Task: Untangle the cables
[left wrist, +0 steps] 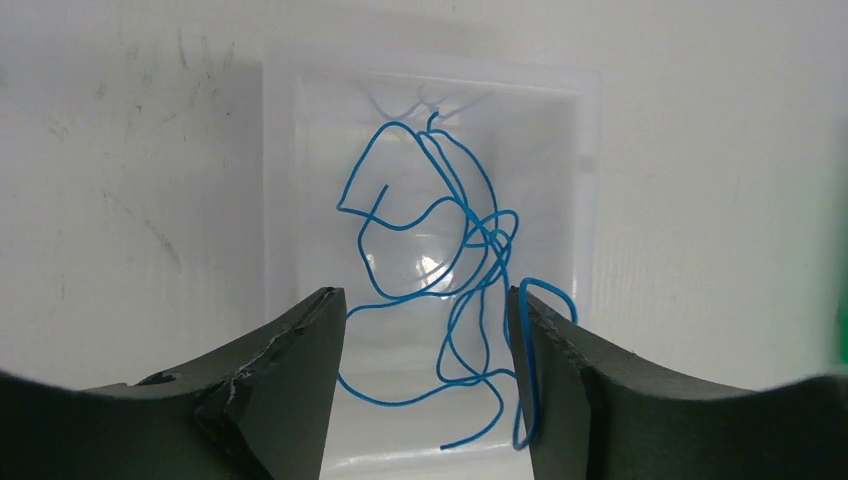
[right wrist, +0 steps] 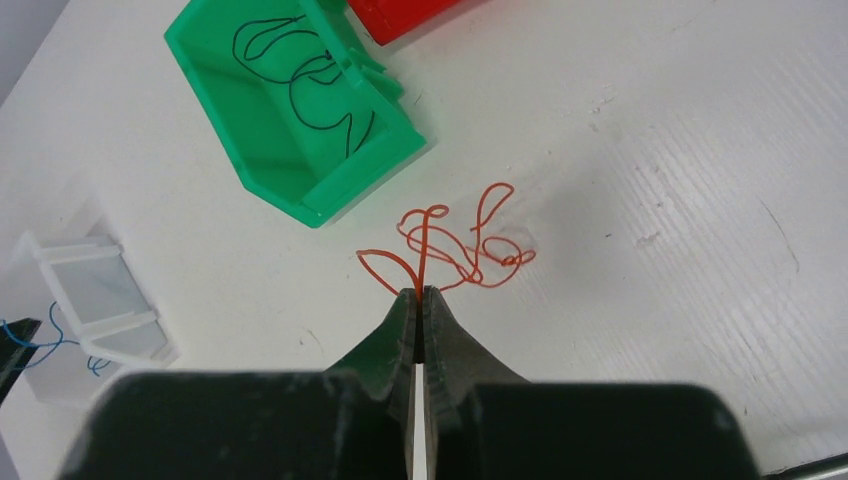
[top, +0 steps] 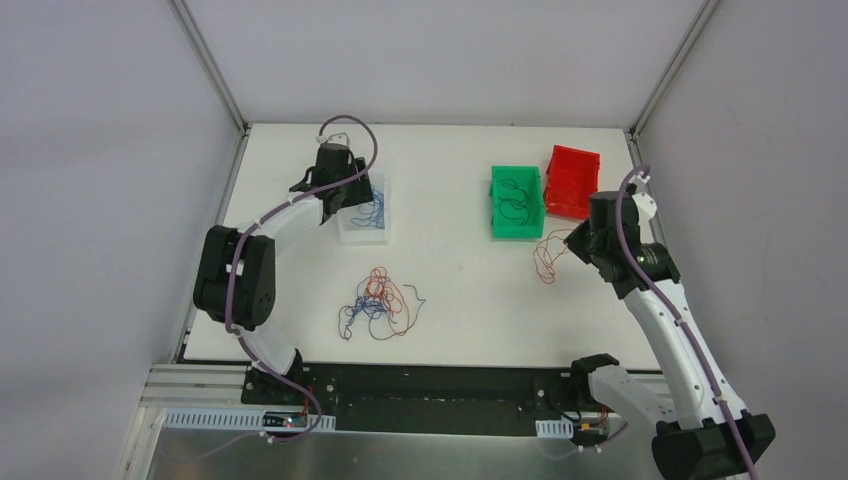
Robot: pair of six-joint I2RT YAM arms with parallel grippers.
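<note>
**Left gripper [left wrist: 425,310] parted over the clear bin, right gripper [right wrist: 421,295] pinching a red cable**

Both grippers are busy at the far side of the table [top: 460,330]. The left one hangs above the clear bin [left wrist: 585,200] near the far left edge. Its dark jaws stand apart and clamp nothing. A blue cable [left wrist: 488,232] lies inside the bin in loose, springy loops, and one loop leans against the inner face of a finger. The right gripper is clenched on one end of a red cable [right wrist: 423,250]. The rest of that cable hangs in loose loops above the table just beside the green bin [right wrist: 300,200], toward the far right corner.

By these views the sorting is well under way but not finished. Blue wire is in the clear bin and a black cable [right wrist: 296,100] is in the green bin. The red cable looks bound for the red bin [top: 572,185] next to the green one, though it is not in it yet. A knot of red and blue strands, the tangle [top: 375,300], sits in the middle of the table, nearer the near edge. That is the main work left.

The cables are hair-thin, glossy and kinky, far finer than a finger. The clear bin is frosted, translucent plastic with a ribbed wall. The green and red bins are opaque, hard moulded plastic with sloped fronts. The table is matte white, scuffed and scratched.
</note>
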